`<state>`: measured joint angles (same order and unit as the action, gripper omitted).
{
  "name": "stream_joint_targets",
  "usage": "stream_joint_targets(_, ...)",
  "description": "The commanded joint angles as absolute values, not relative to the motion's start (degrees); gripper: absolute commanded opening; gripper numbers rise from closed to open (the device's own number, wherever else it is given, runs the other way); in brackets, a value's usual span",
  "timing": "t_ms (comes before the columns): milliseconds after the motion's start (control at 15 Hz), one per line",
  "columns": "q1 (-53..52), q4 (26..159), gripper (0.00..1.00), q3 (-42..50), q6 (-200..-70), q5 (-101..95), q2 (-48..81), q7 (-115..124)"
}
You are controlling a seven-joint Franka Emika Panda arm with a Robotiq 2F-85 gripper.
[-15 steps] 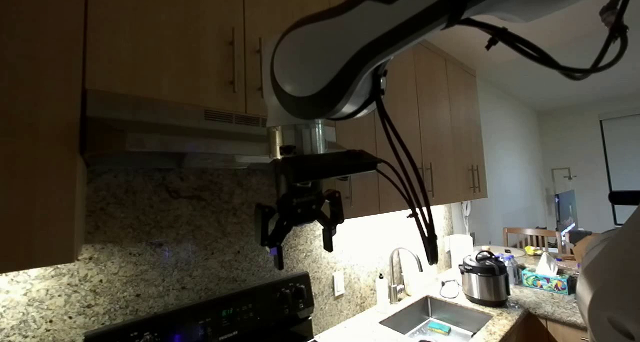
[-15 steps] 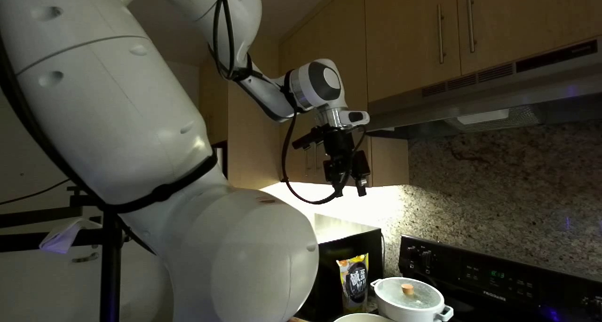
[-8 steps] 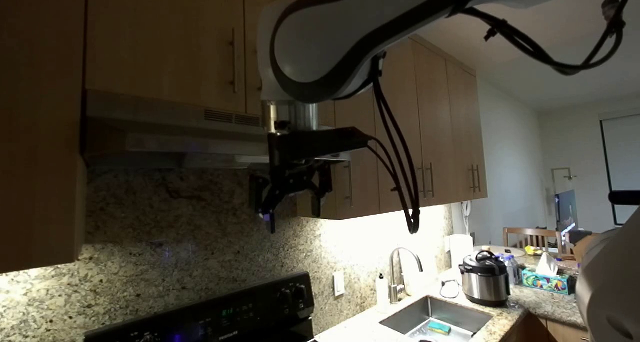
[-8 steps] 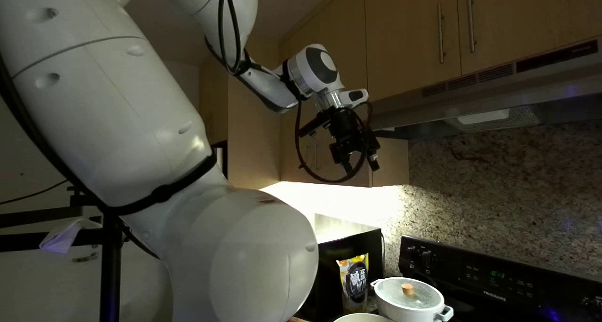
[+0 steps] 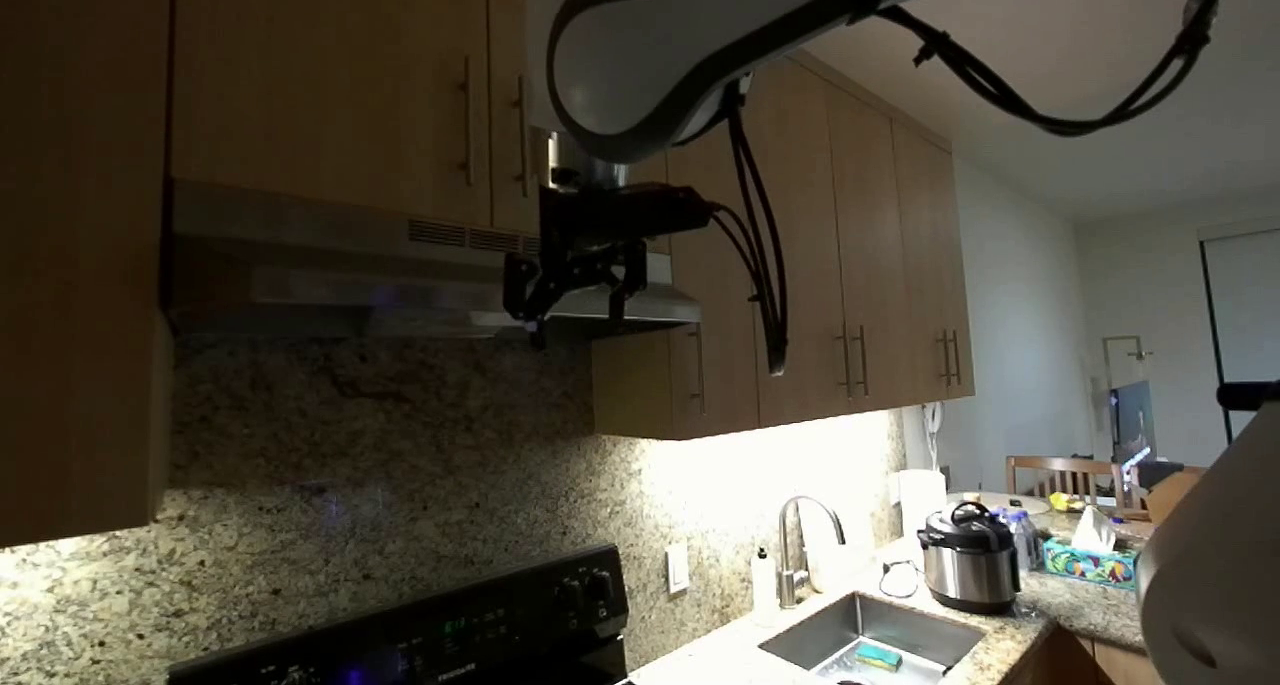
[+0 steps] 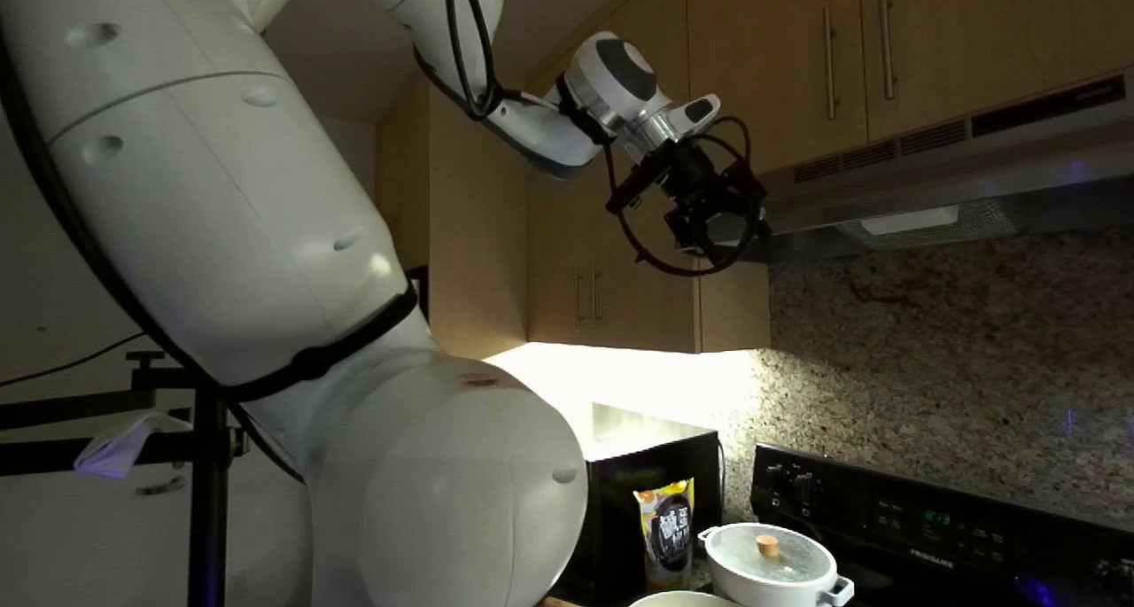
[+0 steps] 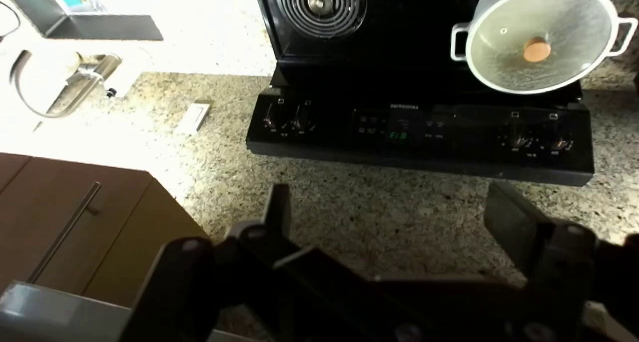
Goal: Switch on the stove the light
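The range hood (image 5: pixel 350 275) hangs below the wood cabinets and shows in both exterior views (image 6: pixel 939 182). A pale lamp cover (image 6: pixel 911 221) is on its underside, and the backsplash below it is dark. A dark strip (image 6: pixel 1050 106) runs along the hood's front edge; any switches on it are too small to make out. My gripper (image 5: pixel 577 325) is open and empty, pointing down and tilted, at hood height near the hood's sink-side end. In the wrist view the gripper's fingers (image 7: pixel 389 197) are wide apart, with only backsplash between them.
The black stove panel (image 7: pixel 419 137) with knobs and green clock lies below. A white lidded pot (image 6: pixel 771 567) stands on the stove, beside a snack bag (image 6: pixel 669 536) and a dark box (image 6: pixel 611 492). A sink (image 5: pixel 870 635) and cabinet handles (image 5: pixel 522 135) are nearby.
My gripper has risen from below the hood to hood height. It has moved closer to the hood and tilted more. Its fingers stay open.
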<state>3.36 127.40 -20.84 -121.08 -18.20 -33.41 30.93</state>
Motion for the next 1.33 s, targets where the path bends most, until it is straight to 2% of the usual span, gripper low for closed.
stream_joint_targets(0,2.68,126.45,1.00,-20.26,-120.92,-19.02,-32.62,31.32)
stream_joint_targets(533,3.74,124.77,1.00,-18.34,-123.34,-21.17,-31.67,29.23)
stream_joint_targets(1267,3.35,118.03,1.00,-7.18,-136.98,-20.48,-24.67,15.38)
